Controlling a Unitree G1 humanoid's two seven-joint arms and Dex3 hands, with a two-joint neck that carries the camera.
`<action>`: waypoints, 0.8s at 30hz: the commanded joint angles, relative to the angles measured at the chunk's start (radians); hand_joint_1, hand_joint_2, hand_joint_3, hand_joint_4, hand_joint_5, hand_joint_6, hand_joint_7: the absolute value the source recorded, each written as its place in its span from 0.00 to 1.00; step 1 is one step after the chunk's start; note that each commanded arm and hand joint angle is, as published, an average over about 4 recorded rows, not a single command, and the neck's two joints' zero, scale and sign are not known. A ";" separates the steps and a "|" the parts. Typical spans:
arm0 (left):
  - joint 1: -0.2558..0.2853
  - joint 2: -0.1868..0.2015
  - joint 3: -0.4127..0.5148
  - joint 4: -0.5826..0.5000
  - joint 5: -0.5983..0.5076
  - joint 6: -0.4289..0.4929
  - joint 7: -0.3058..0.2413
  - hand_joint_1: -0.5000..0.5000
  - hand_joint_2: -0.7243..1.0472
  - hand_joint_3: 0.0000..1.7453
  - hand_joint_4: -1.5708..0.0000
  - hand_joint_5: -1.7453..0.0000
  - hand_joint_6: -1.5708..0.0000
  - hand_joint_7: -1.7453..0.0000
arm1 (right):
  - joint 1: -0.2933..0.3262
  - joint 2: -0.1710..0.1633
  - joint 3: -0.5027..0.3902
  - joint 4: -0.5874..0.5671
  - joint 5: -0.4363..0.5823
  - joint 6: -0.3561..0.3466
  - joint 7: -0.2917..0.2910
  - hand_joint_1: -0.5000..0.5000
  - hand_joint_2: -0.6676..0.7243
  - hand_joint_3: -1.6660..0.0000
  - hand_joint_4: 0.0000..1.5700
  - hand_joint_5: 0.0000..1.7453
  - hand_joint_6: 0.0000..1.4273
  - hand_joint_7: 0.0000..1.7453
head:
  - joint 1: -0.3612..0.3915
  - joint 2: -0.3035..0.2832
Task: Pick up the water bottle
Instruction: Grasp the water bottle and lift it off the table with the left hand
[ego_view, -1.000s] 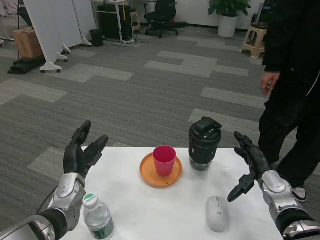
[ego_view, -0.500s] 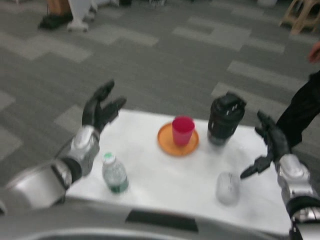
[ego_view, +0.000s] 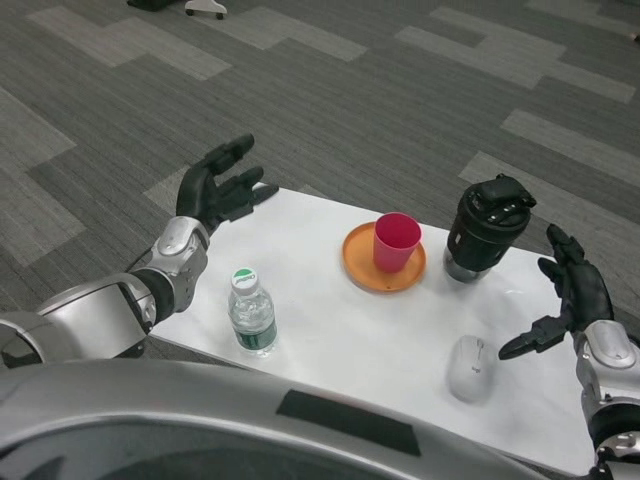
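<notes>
A small clear water bottle with a green label and white cap stands upright near the table's front left edge. My left hand hovers above the far left corner of the table, fingers spread, holding nothing, a hand's length beyond the bottle. Over the right edge of the table my right hand is held up with its fingers apart and nothing in it, far from the bottle.
An orange plate carries a red cup at the table's middle back. A black insulated mug stands to its right. A white computer mouse lies near the front right. The white table ends just left of the bottle.
The camera has tilted downward, so the whole scene has shifted and the person has left the picture. Both hands stay raised and holding nothing; the bottle has not moved.
</notes>
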 joint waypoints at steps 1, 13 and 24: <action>0.013 0.012 0.010 0.019 -0.024 0.007 -0.016 1.00 0.36 0.05 0.10 1.00 0.19 1.00 | -0.027 0.000 0.009 0.008 0.006 0.004 -0.002 0.29 0.86 0.90 0.02 0.33 0.00 0.00 | 0.006 0.009; 0.030 0.008 0.031 0.069 -0.040 0.007 -0.018 1.00 0.30 0.05 0.13 1.00 0.22 1.00 | -0.027 0.000 0.011 0.010 0.006 0.004 -0.002 0.29 0.86 0.90 0.02 0.33 0.00 0.00 | 0.013 0.022; 0.073 0.015 0.034 0.102 -0.071 0.007 -0.017 1.00 0.39 0.05 1.00 1.00 0.98 1.00 | -0.027 0.000 0.011 0.011 0.006 0.004 -0.002 0.29 0.86 0.90 0.02 0.33 0.00 0.00 | 0.027 0.031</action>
